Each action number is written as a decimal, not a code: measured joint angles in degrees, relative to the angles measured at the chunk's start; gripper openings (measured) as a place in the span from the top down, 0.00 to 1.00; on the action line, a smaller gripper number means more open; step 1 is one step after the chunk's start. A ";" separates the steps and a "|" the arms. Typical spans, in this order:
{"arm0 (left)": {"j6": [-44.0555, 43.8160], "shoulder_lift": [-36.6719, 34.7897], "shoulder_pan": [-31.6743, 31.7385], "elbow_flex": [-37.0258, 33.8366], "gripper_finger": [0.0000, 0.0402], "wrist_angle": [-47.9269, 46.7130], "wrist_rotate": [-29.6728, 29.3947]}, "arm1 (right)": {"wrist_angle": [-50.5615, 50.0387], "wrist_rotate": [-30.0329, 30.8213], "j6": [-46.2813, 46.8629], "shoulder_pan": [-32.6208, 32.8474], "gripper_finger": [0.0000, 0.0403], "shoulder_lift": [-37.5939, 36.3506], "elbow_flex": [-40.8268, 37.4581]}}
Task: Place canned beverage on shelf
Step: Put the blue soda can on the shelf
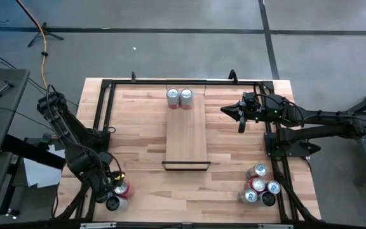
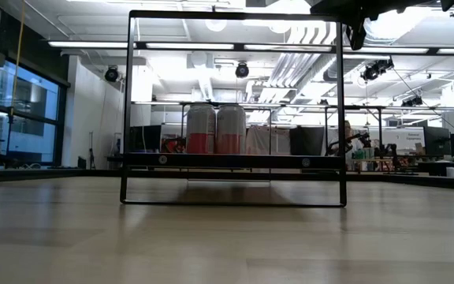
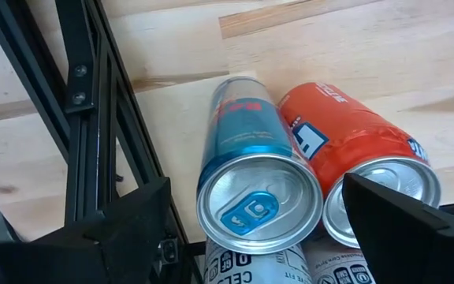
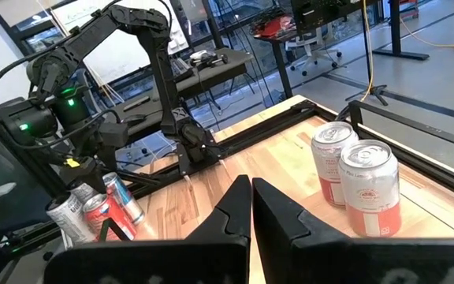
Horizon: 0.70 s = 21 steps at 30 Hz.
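At the table's near left corner I see my left gripper [image 3: 254, 225] spread wide over a blue can [image 3: 251, 177] standing upright, silver lid and blue tab facing the camera; its fingers [image 3: 404, 225] flank the can without touching it. An orange can [image 3: 345, 142] stands against the blue can. On the shelf [image 1: 186, 137], two pink-and-white cans [image 1: 180, 97] stand upright together at its far end. My right gripper [image 4: 251, 209] hovers beside the shelf, fingers pressed together, holding nothing.

Two cans [image 2: 216, 128] are seen standing upright, side by side and touching, on the shelf [image 2: 235, 160], framed by its thin black metal frame [image 2: 342, 110] above the tabletop [image 2: 227, 244]
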 joint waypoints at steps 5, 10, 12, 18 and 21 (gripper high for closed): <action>0.46 0.00 -0.13 0.00 0.16 0.06 0.01 | 0.00 0.00 0.00 0.00 1.00 0.01 0.00; 1.51 -0.51 -0.15 0.00 0.16 -0.79 0.50 | 0.00 0.00 0.00 0.00 1.00 0.01 0.00; 1.46 -1.20 -0.15 0.00 0.16 -0.99 0.26 | 0.00 0.00 0.00 0.00 1.00 0.01 0.00; 1.19 -2.03 -0.15 0.00 0.16 -1.58 -0.38 | 0.00 0.00 0.00 0.00 1.00 0.01 0.00; 1.77 -1.62 -0.15 0.00 0.16 -1.58 -0.42 | -0.05 0.00 0.00 0.00 1.00 0.01 0.00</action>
